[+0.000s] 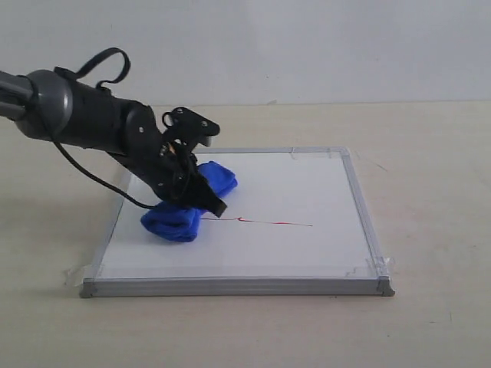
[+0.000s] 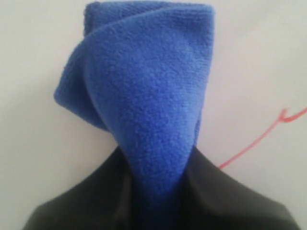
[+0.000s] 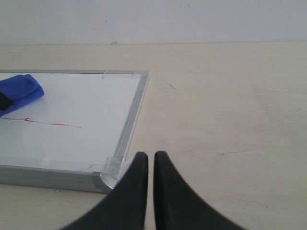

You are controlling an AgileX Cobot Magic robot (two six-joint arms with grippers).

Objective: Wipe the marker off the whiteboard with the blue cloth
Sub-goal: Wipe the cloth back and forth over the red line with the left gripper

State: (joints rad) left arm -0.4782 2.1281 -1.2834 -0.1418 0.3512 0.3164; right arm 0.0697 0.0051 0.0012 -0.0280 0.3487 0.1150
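On whiteboard [image 1: 307, 184], left claw [image 1: 201, 201] clamping blue cloth [image 1: 173, 223], seemingly touching marker [image 1: 276, 223], right claw [image 3: 150, 163] closed, empty.

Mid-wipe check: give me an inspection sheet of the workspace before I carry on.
Surface: beige table, whiteboard lying flat on it.
Job's things: blue cloth on the board, at one end of the red marker line.
Clutter: nothing seen.
Grippers: left tool shut on the blue cloth; right tool shut, empty, beside a board corner.
Cables: black cable hanging under the left arm.
Surroundings: plain pale wall.
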